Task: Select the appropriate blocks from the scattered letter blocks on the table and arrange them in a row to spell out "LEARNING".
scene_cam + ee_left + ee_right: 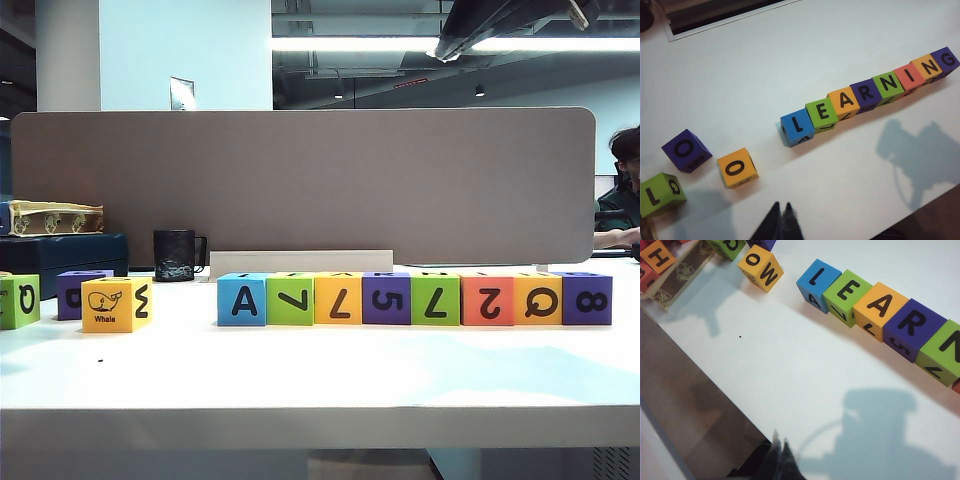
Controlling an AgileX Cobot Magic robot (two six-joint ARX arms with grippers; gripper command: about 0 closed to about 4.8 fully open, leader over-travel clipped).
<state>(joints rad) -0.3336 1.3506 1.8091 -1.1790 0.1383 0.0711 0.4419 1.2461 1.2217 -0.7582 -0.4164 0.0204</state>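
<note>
The letter blocks stand in a row on the white table (320, 380), running from a blue block (243, 299) to a purple block (587, 299). In the left wrist view their tops read LEARNING, from blue L (797, 127) to purple G (946, 60). My left gripper (782, 204) is shut and empty above bare table, short of the row. My right gripper (780, 437) is also shut and empty, near the table edge, with blue L (818, 285) and orange A (880, 310) farther off. Only the right gripper shows in the exterior view.
Loose blocks lie left of the row: a green one (20, 300), a purple one (80, 292) and an orange whale block (117, 304). A black mug (176, 255) stands behind them before the grey-brown partition (300, 180). A box with more blocks (670, 270) sits beyond.
</note>
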